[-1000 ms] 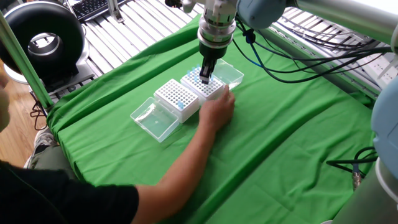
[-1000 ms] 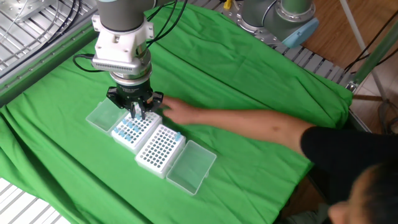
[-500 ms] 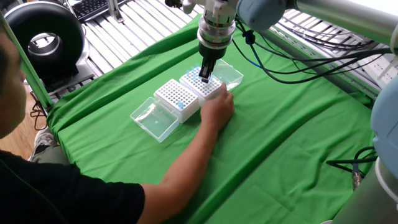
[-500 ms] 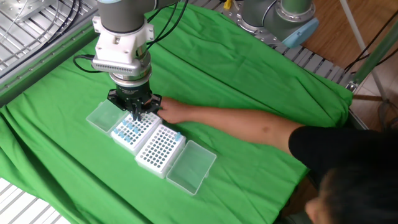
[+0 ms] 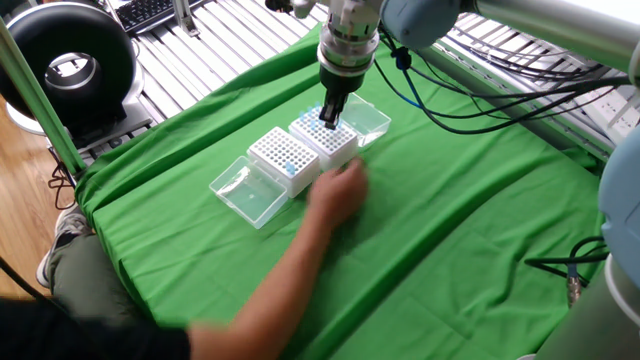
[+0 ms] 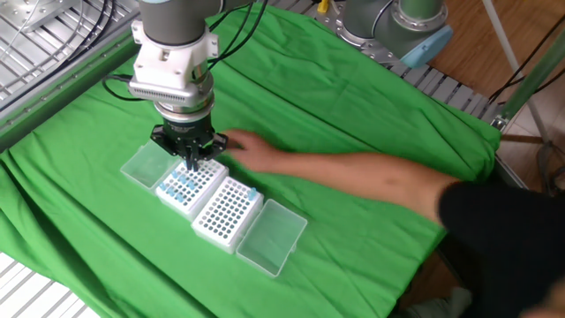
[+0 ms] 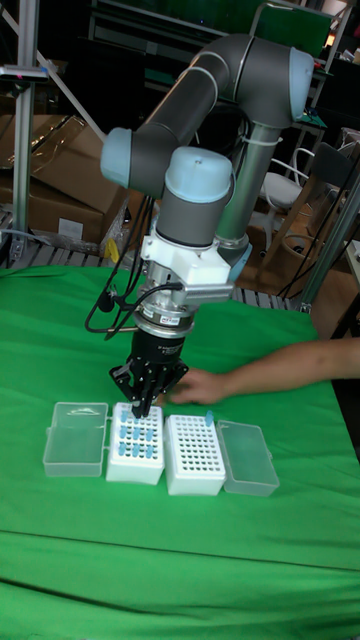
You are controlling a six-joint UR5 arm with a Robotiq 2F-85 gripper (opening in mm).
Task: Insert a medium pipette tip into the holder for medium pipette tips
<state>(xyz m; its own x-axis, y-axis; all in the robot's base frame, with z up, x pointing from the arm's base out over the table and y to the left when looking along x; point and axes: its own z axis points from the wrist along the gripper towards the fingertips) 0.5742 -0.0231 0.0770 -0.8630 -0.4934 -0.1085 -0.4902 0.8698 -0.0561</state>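
- Around the work area, a green cloth [image 5: 450,230] covers the table, and two white pipette tip boxes sit side by side on it, each with its clear lid [image 7: 75,437] folded open on the outer side.
- One box, the medium tip holder [image 7: 135,445], carries blue tips in its holes; the neighbouring box [image 7: 194,455] is mostly bare, with a single blue tip at one corner.
- A person's hand [image 5: 338,192] reaches in across the cloth and lies close beside the boxes, just next to the gripper [image 7: 146,398]; the forearm [image 6: 371,181] stretches over the cloth behind the boxes.
- Compared with a second ago, the hand has drawn back a little from the holder's side, and the person's head and torso have slid partly out of both fixed views; the gripper sits slightly higher over the holder than before.
- The gripper points straight down over the holder's far rows, its fingers [image 6: 189,159] drawn close together; whether they pinch a tip cannot be told, since the tip itself is too small to make out.
- The blue medium pipette tips [image 6: 179,184] stand in the holder directly beneath and just ahead of the fingertips.
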